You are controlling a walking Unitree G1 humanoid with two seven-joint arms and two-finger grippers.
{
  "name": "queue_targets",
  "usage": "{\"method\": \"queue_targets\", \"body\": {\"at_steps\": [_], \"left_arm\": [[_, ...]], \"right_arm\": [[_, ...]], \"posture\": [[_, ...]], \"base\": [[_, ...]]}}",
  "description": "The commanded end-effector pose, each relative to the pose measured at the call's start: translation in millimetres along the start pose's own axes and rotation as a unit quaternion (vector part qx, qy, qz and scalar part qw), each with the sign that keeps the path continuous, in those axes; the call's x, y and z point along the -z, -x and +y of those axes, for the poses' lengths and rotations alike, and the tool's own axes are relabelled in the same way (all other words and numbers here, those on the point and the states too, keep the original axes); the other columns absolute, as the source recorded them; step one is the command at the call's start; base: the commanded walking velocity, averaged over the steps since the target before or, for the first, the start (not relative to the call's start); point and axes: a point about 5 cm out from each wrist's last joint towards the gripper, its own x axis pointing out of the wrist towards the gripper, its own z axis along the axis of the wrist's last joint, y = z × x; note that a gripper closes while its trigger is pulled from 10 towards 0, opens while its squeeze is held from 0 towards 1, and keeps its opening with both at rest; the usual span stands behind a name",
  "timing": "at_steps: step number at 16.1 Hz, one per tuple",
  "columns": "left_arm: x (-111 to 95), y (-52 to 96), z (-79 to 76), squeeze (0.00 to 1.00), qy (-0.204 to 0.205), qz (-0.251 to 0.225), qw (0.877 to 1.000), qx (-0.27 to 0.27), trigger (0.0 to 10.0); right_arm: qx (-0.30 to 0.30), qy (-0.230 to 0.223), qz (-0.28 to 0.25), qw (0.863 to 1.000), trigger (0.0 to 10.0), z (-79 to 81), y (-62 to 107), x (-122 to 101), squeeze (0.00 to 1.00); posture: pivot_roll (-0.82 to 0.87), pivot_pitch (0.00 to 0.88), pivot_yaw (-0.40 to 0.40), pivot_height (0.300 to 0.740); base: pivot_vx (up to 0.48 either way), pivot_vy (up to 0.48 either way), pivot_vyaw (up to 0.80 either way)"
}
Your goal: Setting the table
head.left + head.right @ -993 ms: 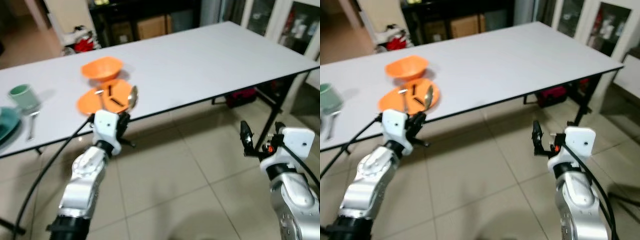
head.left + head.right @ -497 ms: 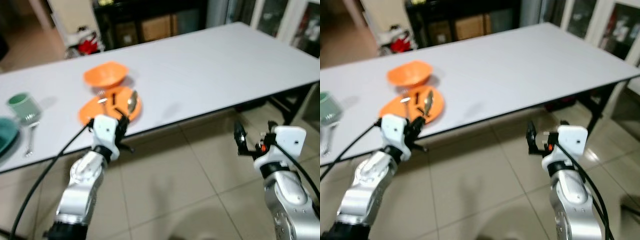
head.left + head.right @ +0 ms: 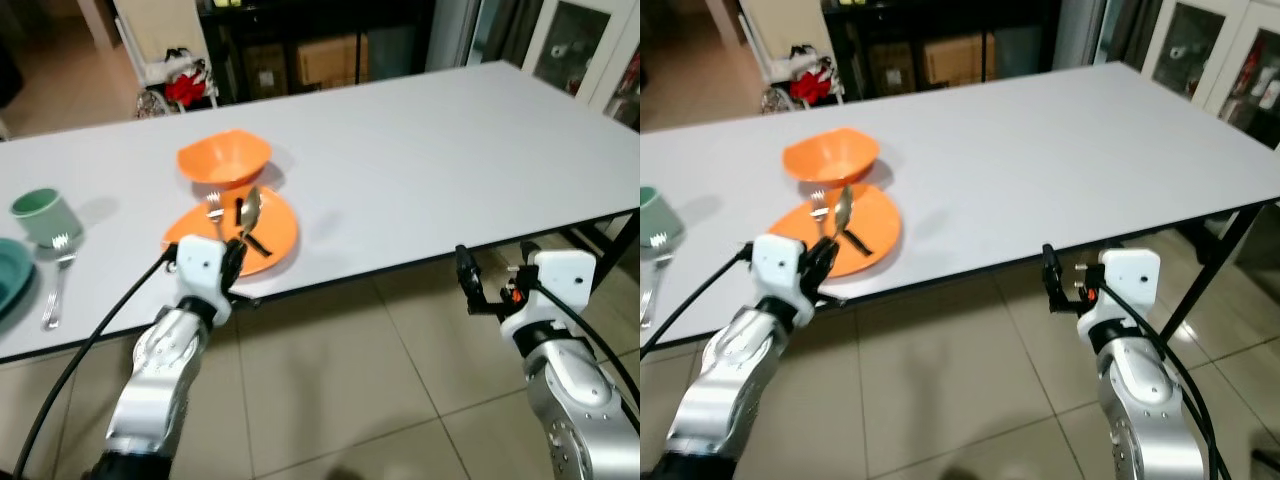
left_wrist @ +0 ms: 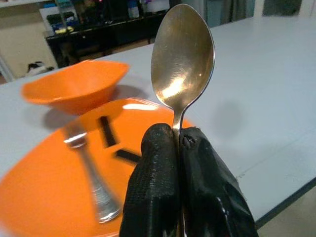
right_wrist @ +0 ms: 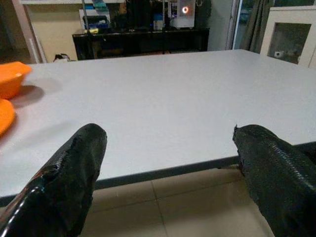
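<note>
My left gripper (image 3: 236, 256) is shut on the handle of a metal spoon (image 3: 250, 207), held upright just above the near edge of an orange plate (image 3: 283, 236). In the left wrist view the spoon (image 4: 182, 55) rises from the closed fingertips (image 4: 159, 143). A fork (image 3: 213, 206) and two small black pieces lie on the plate (image 4: 44, 197). An orange bowl (image 3: 224, 157) sits right behind it. My right gripper (image 3: 466, 281) hangs open in front of the table's front edge, its fingers (image 5: 74, 177) wide apart and holding nothing.
The long white table (image 3: 430, 150) runs across the view. At its left end stand a green cup (image 3: 38, 214), a teal plate (image 3: 8, 275) and a second fork (image 3: 52, 296). Black table legs (image 3: 600, 235) are at the right, over a tiled floor (image 3: 350, 400).
The whole view has shifted, so the camera moved and the table looks nearer. The spoon stays in my left gripper, now over the plate's middle instead of its right edge.
</note>
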Motion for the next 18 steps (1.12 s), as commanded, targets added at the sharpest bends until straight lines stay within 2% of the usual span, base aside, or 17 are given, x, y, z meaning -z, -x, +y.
{"method": "queue_targets", "body": {"at_steps": [1, 4, 15, 18], "left_arm": [[-3.2, -1.6, 2.0, 0.00, -0.012, -0.003, 1.000, -0.004, 10.0], [-8.6, -4.7, 2.4, 0.00, -0.009, -0.010, 1.000, -0.007, 10.0], [-12.4, -12.2, 0.8, 0.00, -0.007, -0.017, 1.000, -0.003, 10.0], [-12.4, -15.8, 1.4, 0.00, 0.002, -0.014, 1.000, -0.021, 10.0]], "right_arm": [[-0.005, -0.002, 0.000, 1.000, 10.0, 1.0, -2.7, -2.0, 0.00], [-0.011, 0.014, 0.001, 1.000, 10.0, 3.3, -5.4, -2.7, 0.00], [-0.023, 0.021, -0.009, 0.999, 10.0, 6.1, -8.7, -7.3, 0.00], [-0.023, 0.028, -0.012, 0.999, 10.0, 7.2, -10.7, -8.1, 0.00]], "posture": [[-0.02, 0.000, 0.068, 0.740], [-0.03, 0.000, 0.071, 0.740], [-0.03, 0.000, 0.077, 0.740], [-0.03, 0.000, 0.075, 0.740]], "base": [[0.315, 0.000, 0.00], [0.315, 0.000, 0.00], [0.316, 0.000, 0.00], [0.212, 0.000, 0.00]]}}
